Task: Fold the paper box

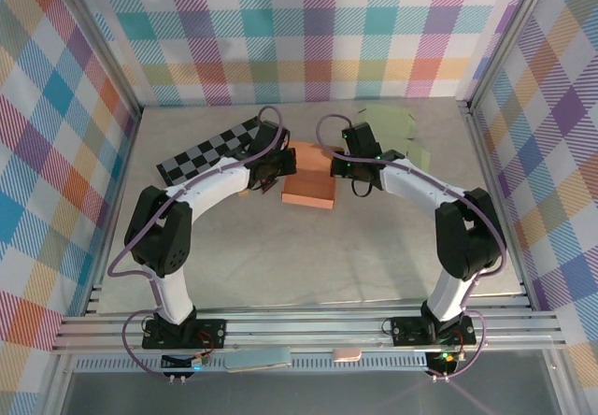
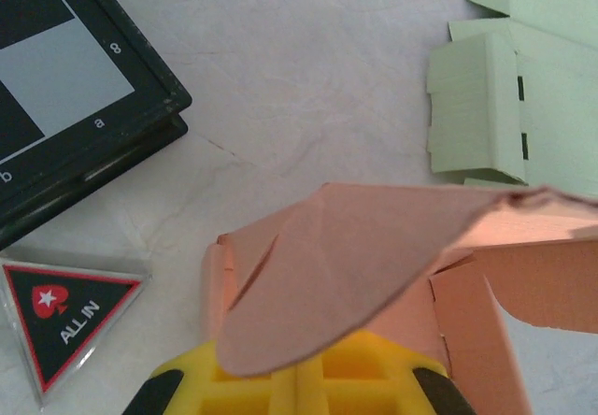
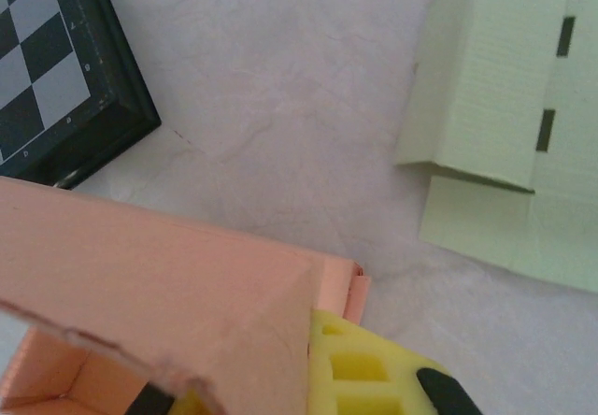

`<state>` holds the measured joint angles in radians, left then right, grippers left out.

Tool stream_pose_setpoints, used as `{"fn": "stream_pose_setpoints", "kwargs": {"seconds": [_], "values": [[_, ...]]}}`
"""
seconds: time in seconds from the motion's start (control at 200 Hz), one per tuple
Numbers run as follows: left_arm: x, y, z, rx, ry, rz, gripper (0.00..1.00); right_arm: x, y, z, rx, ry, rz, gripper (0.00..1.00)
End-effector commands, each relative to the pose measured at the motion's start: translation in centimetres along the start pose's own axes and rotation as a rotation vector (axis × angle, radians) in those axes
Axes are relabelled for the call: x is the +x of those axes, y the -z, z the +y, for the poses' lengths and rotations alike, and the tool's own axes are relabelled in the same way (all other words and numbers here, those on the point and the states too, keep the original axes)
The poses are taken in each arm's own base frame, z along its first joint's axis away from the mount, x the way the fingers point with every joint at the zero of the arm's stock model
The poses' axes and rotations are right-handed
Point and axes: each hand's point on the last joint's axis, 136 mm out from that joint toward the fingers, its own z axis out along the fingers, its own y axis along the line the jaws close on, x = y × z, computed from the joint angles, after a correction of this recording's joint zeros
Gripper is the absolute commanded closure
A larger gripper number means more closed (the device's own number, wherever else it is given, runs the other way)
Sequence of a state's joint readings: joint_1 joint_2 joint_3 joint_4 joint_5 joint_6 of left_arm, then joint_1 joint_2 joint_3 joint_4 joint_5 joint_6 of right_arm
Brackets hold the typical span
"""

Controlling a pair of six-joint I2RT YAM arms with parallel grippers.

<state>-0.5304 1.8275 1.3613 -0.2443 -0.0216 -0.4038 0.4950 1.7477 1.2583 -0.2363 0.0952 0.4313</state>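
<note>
Left gripper (image 1: 266, 174) and right gripper (image 1: 348, 167) are both closed, flanking the paper box (image 1: 308, 189) and touching its flaps (whether either actually pinches cardboard, I cannot tell). It sits toward the tabletop's (image 1: 280, 265) far edge, near the middle.

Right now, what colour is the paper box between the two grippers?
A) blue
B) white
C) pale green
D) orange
D: the orange paper box sits between the left gripper and right gripper, while the pale green unfolded box lies apart behind them.
</note>
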Motion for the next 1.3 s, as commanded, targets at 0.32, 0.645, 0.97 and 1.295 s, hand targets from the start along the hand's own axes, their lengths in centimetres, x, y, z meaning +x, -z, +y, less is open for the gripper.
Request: {"fn": "stream_pose_setpoints", "kwargs": {"seconds": [0.32, 0.645, 0.97, 1.295], "values": [[0.9, 0.3, -1.1, 0.188, 0.024, -0.077, 0.99, -1.2, -0.2, 4.0, -0.177, 0.100, -0.138, 1.00], [2.9, 0.6, -0.2, 0.225, 0.047, -0.103, 0.98, 0.7, 0.1, 4.0, -0.189, 0.149, -0.138, 1.00], [5.0, 0.1, 0.9, 0.191, 0.052, -0.053, 0.98, 2.1, 1.0, 3.4, -0.153, 0.163, -0.095, 0.96], [6.4, -0.3, 2.0, 0.132, 0.032, -0.017, 0.99, 2.6, 4.0, 3.9, -0.170, 0.024, -0.047, 0.72]]}}
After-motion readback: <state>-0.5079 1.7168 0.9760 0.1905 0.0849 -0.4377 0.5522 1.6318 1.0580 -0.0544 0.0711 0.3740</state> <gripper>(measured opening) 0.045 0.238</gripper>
